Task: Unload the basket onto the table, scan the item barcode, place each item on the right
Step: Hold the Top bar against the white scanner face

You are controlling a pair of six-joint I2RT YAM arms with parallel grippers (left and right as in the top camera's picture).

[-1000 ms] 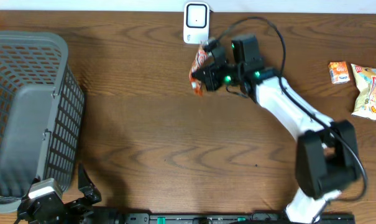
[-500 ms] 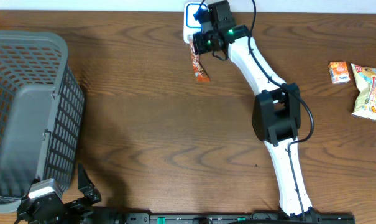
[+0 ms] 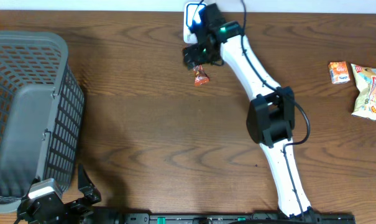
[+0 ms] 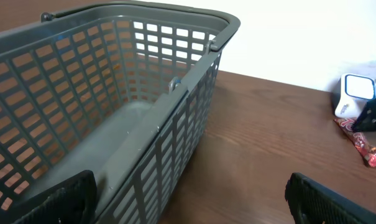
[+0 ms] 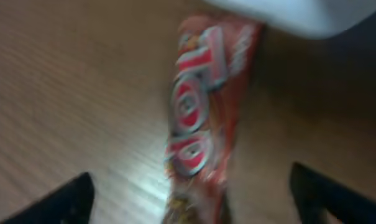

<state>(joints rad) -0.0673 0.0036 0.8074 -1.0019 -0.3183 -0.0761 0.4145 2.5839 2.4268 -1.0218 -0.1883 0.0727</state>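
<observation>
Right wrist view alone shows crinkled red foil on the snack packet (image 5: 197, 124), loose between spread fingers of the right gripper (image 5: 197, 199); overhead adds the smooth white scanner (image 3: 188, 17); left gripper (image 4: 194, 199) gapes.

Refer to the overhead view. The brown wood-grain table (image 3: 144, 124) fills the frame. At the left edge of the frame you will find the grey plastic mesh basket (image 3: 68, 124) standing on it. At upper centre, the white barcode scanner (image 4: 352, 93) sits at the table's far edge, with the red-orange snack packet (image 3: 201, 77) lying flat just below it. At the right edge, the small orange packet (image 3: 339, 72) and the yellow-green snack bag (image 3: 370, 92) lie side by side.
</observation>
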